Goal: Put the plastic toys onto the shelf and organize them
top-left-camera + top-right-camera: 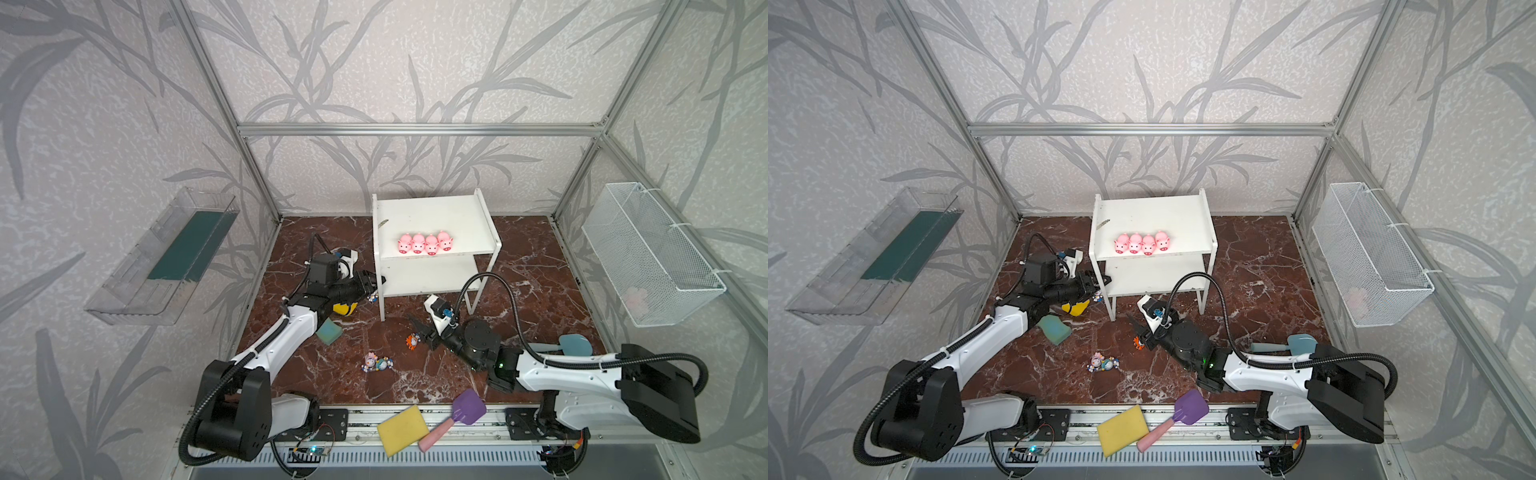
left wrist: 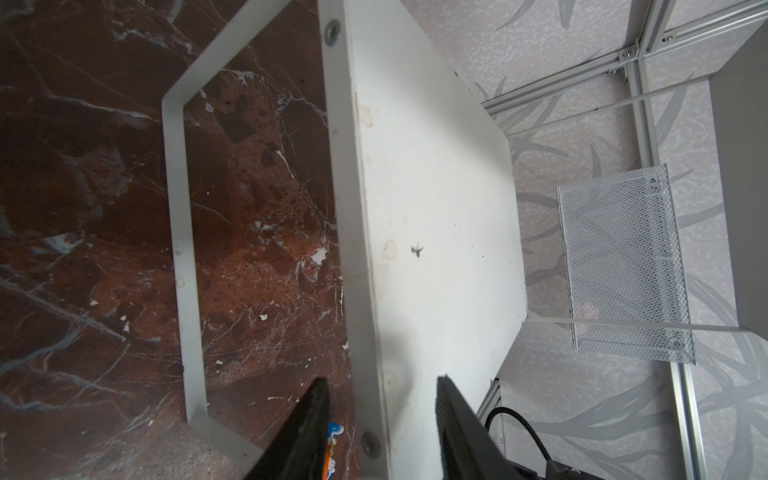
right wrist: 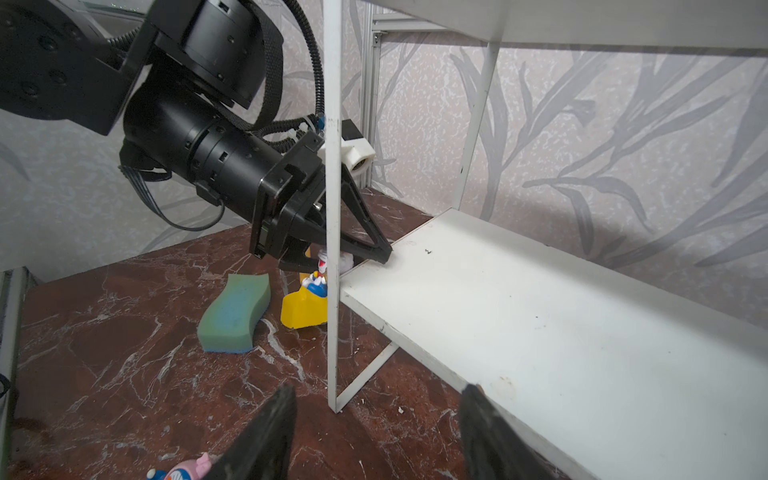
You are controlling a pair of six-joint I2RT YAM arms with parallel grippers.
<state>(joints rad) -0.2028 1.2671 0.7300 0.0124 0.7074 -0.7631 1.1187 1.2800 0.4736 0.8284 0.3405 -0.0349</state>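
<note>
Pigs (image 1: 417, 244), glossy pink, red-snouted, atop white shelf (image 1: 432, 210).

Glossy plastic pigs (image 1: 417, 244), matt white shelf (image 1: 432, 212)

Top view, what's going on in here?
Four pink pigs sit in a row on the shelf's top board. The left hand, jaws apart, is at the lower board's end beside a white-blue figurine. The right hand hangs open and empty over the floor near an orange figurine; two more lie loose.

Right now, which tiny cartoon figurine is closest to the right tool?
The tiny orange plastic figurine, beside the right tool; the pink and teal pair lies farther off.
</note>
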